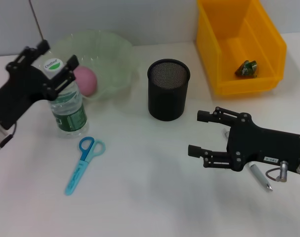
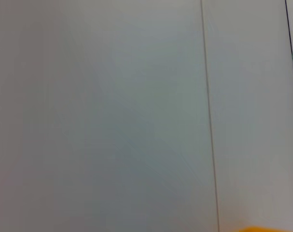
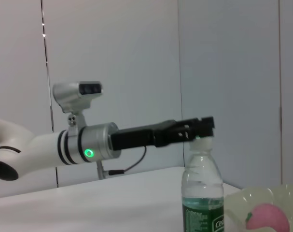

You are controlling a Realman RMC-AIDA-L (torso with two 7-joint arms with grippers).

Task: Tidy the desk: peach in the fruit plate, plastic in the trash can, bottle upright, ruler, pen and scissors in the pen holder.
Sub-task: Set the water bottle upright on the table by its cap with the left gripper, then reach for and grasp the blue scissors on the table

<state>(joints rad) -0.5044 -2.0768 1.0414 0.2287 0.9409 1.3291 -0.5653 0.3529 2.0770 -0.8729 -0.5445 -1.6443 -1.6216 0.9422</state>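
Nearest the desk's front edge, the right gripper (image 1: pixel 193 133), fingers apart, hovers beside a slim, stiff, slippery silver pen (image 1: pixel 261 177), while the left gripper's (image 1: pixel 55 63) fingers straddle the upright clear plastic bottle's (image 1: pixel 67 105) cap near the left edge.

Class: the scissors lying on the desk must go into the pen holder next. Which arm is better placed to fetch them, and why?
Probably the left. The left gripper is at the upright bottle, just behind the scissors. The right gripper, open, hovers across the desk near the pen.
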